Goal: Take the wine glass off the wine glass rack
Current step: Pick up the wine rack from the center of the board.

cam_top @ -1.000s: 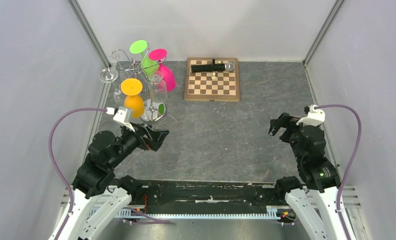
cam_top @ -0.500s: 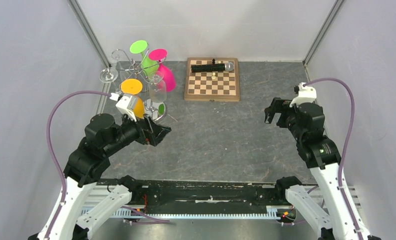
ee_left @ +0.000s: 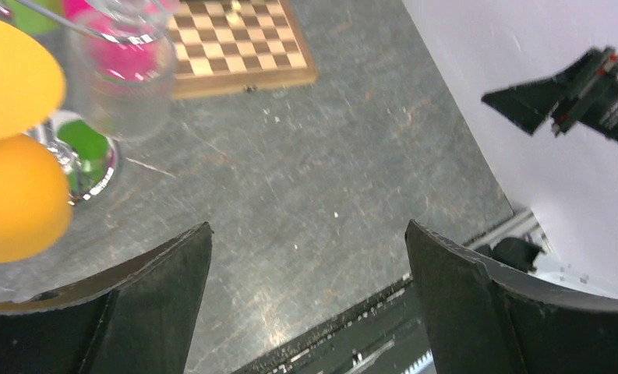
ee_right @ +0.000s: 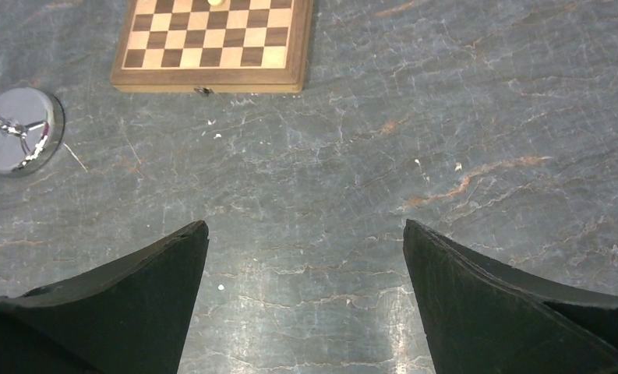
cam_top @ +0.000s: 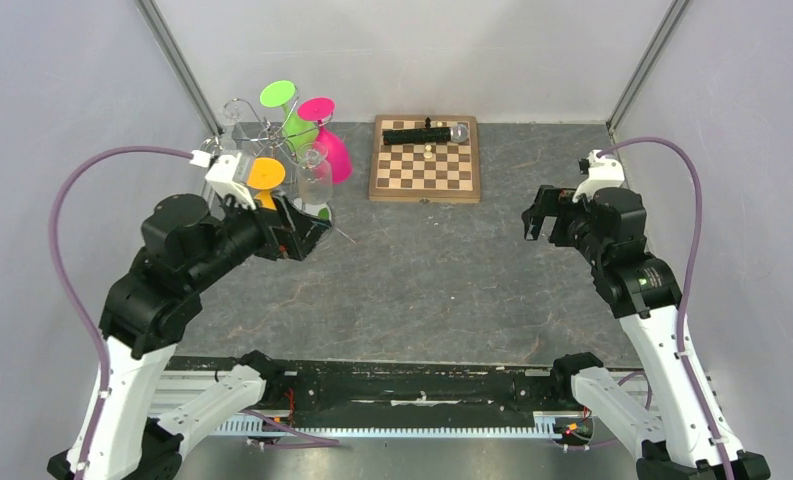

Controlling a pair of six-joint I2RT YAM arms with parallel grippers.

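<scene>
Left pincer (ee_left: 307, 230) gapes wide and empty over the grey surface (ee_left: 329, 140). Just ahead to its left, an orange wine glass (ee_left: 17, 195) hangs upside down on the wine glass rack (ee_left: 107, 167), a clear glass (ee_left: 122, 93) beyond. Right pincer (ee_right: 305, 226), equally wide and empty, hovers well apart from the rack; the chessboard (ee_right: 212, 39) lies ahead of it.

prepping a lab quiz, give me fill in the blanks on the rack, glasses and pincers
1. The left pincer near the wine glass rack has its jaws ____.
2. The right pincer holds ____.
3. In the top view the chessboard lies to the ____ of the rack.
4. The glass at the left edge of the left wrist view is ____.
Missing words: open; nothing; right; orange.
</scene>
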